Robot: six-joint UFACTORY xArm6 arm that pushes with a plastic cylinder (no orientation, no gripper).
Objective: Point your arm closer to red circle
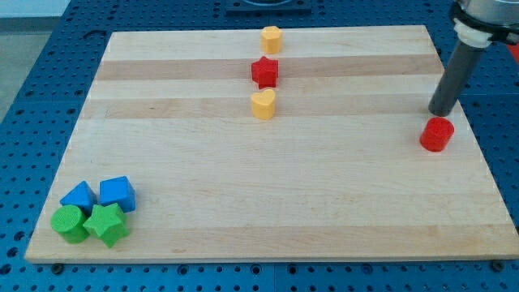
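Note:
The red circle (436, 134), a short red cylinder, stands near the board's right edge. My tip (440, 113) rests on the board just above it in the view, almost touching its top edge. The dark rod rises from there toward the view's top right.
A yellow pentagon-like block (271, 38), a red star (264, 72) and a yellow heart (263, 105) line up at top centre. At the bottom left sit a blue triangle-like block (79, 197), a blue cube (117, 193), a green cylinder (69, 223) and a green star (106, 224).

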